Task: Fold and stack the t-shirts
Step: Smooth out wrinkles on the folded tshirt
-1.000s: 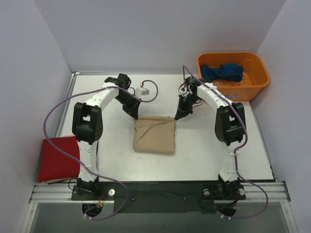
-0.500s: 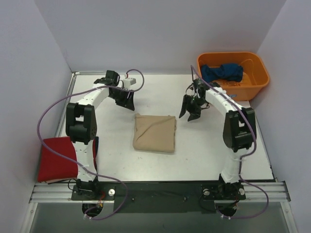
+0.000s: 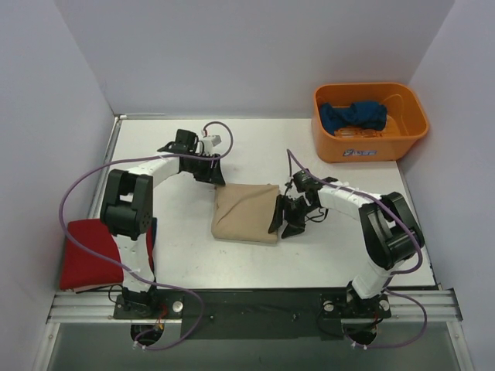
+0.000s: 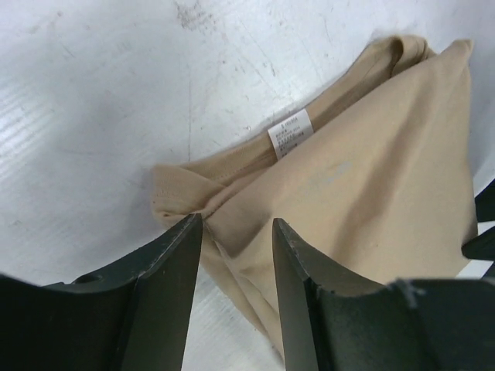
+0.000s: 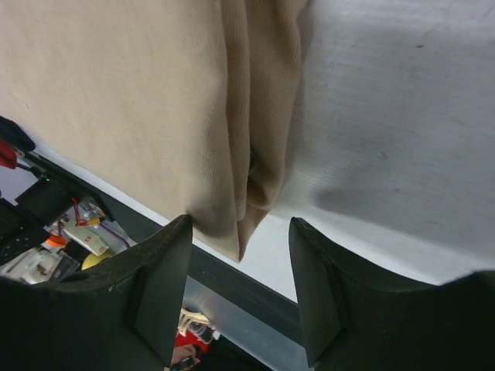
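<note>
The tan t-shirt (image 3: pixel 246 212) lies folded into a rectangle in the middle of the table. My left gripper (image 3: pixel 210 171) is open at its back left corner; in the left wrist view (image 4: pixel 236 228) the shirt's bunched corner (image 4: pixel 186 193) lies just ahead of the jaws. My right gripper (image 3: pixel 282 220) is open at the shirt's right edge; in the right wrist view (image 5: pixel 236 232) the folded edge (image 5: pixel 247 154) hangs between the jaws. The red t-shirt (image 3: pixel 89 251) lies folded at the left front. The dark blue t-shirt (image 3: pixel 353 116) lies crumpled in the bin.
The orange plastic bin (image 3: pixel 402 131) stands at the back right corner. White walls close the table on the left, back and right. A metal rail (image 3: pixel 255 301) with the arm bases runs along the front edge.
My right gripper has swung from behind the shirt's back right corner down to its right edge. My left gripper moved away to the back left, then back to the shirt's back left corner.
</note>
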You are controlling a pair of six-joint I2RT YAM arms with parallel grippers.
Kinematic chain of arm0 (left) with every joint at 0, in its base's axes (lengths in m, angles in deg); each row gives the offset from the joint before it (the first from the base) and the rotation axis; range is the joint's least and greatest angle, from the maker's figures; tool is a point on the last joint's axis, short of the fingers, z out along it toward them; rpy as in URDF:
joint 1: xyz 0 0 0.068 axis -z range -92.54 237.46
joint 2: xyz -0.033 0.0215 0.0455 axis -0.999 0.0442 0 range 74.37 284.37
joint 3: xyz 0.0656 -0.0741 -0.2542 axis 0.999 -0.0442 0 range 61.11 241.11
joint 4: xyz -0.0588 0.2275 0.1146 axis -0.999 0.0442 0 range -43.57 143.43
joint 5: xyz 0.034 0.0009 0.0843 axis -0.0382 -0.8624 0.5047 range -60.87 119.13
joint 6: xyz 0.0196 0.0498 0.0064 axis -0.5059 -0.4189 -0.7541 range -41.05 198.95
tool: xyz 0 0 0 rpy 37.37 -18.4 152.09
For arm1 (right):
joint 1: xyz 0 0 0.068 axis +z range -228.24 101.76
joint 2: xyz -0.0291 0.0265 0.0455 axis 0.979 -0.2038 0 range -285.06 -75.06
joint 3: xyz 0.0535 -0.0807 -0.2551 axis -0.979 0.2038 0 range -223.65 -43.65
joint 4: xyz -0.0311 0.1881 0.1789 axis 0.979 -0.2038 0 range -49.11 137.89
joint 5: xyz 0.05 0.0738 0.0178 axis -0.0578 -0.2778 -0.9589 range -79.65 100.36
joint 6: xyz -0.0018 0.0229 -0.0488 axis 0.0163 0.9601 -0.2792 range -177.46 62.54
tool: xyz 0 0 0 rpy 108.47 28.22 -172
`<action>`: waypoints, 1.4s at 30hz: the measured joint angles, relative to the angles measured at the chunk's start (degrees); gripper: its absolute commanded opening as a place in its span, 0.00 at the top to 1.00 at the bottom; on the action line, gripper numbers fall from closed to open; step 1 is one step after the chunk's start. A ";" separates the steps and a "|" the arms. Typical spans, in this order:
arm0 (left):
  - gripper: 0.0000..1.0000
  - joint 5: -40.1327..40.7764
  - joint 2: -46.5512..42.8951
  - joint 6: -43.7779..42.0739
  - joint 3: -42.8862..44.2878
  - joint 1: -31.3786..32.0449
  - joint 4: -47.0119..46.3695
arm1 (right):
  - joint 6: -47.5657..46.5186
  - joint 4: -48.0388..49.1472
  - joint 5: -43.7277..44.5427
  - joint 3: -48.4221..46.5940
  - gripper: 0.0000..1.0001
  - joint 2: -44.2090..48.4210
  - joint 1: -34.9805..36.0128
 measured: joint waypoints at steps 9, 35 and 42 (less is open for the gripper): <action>0.83 0.44 2.03 1.62 1.01 0.74 -3.58 | 6.56 9.88 -4.70 6.69 0.89 0.00 0.70; 0.56 3.17 9.53 -2.27 13.11 0.79 2.75 | 2.86 8.44 -8.87 9.18 0.68 0.61 -0.85; 0.33 0.85 4.59 -2.86 10.12 -1.07 1.46 | -1.40 0.42 -5.90 -1.51 0.64 0.50 -6.32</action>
